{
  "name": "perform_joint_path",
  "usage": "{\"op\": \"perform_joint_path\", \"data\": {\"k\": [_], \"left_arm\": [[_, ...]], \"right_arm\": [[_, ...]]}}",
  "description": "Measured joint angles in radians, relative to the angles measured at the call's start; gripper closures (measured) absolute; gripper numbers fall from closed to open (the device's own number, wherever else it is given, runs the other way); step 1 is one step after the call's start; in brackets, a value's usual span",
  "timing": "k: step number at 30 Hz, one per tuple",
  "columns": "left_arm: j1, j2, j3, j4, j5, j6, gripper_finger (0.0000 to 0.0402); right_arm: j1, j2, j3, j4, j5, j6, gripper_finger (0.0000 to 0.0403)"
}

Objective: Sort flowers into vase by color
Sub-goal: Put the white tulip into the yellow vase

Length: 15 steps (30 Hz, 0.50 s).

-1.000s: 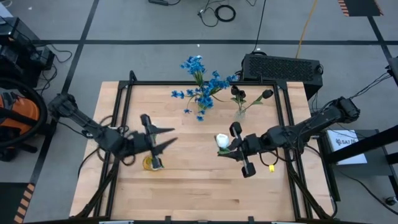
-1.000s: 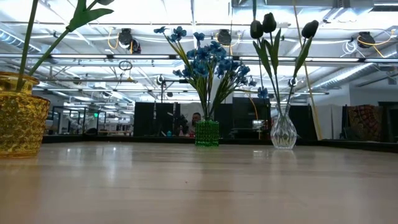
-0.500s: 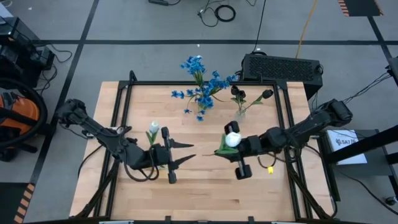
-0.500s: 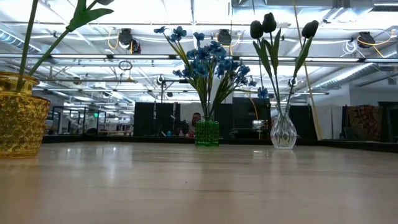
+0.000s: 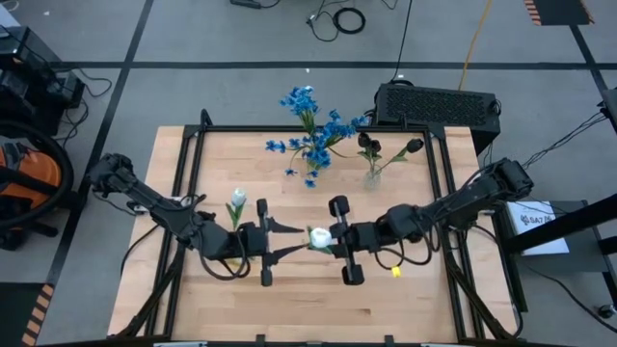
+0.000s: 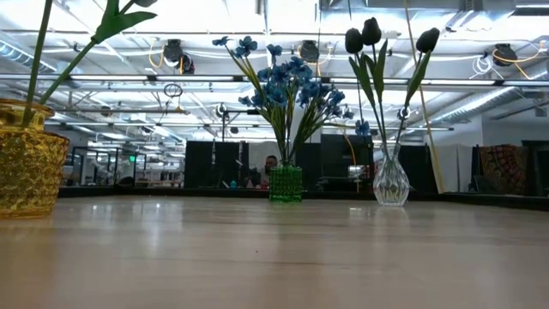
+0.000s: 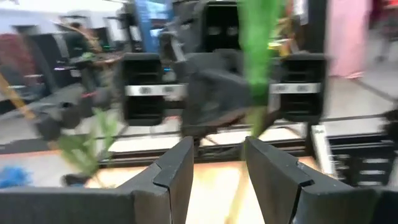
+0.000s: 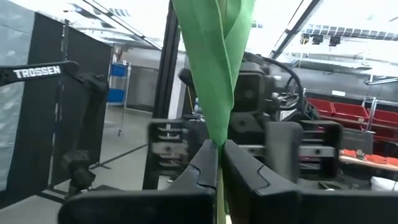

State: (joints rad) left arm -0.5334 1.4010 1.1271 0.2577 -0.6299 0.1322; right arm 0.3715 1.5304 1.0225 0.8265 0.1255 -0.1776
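My right gripper [image 5: 331,241] is shut on a white tulip [image 5: 318,236] with a green stem, held above the middle of the table. Facing it from the left, my left gripper [image 5: 295,241] stands open, fingertips just short of the bloom; in the left wrist view the stem [image 7: 241,193] shows beyond the gap between its fingers. Another white tulip [image 5: 237,200] stands in the yellow vase [image 6: 30,163], which my left arm mostly hides from above. Blue flowers [image 5: 313,135] stand in a green vase [image 6: 286,183], dark tulips [image 5: 371,146] in a clear vase [image 6: 391,180]. My right gripper pinches the tulip's green stem and leaf [image 8: 217,134] between its two fingers. The fingers come roughly level from the table's right side and point left. The flower is lifted clear of the table, its white bloom [image 5: 317,235] just past the fingertips.
The green and clear vases stand near the table's far edge. A black metal frame [image 5: 193,173] runs along the table's sides. A black box [image 5: 436,103] sits behind the far right corner. The near half of the wooden top [image 5: 308,304] is bare.
My right gripper has carried the white tulip toward the table's left and slightly nearer, up to my left gripper. My left gripper first went toward the right and the near edge, uncovering the tulip in the yellow vase, then kept still, staying open.
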Motion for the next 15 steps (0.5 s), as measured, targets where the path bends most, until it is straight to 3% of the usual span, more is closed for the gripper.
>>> {"op": "perform_joint_path", "data": {"k": [3,15], "left_arm": [[0.015,0.0,0.0,-0.003,0.062,-0.03,0.0249],[0.057,0.04,-0.001,0.046,0.08,0.009,0.0249]], "right_arm": [[-0.005,0.0,0.0,0.0,0.002,0.003,0.0399],[-0.014,0.0,0.0,-0.019,0.012,0.004,0.0399]]}}
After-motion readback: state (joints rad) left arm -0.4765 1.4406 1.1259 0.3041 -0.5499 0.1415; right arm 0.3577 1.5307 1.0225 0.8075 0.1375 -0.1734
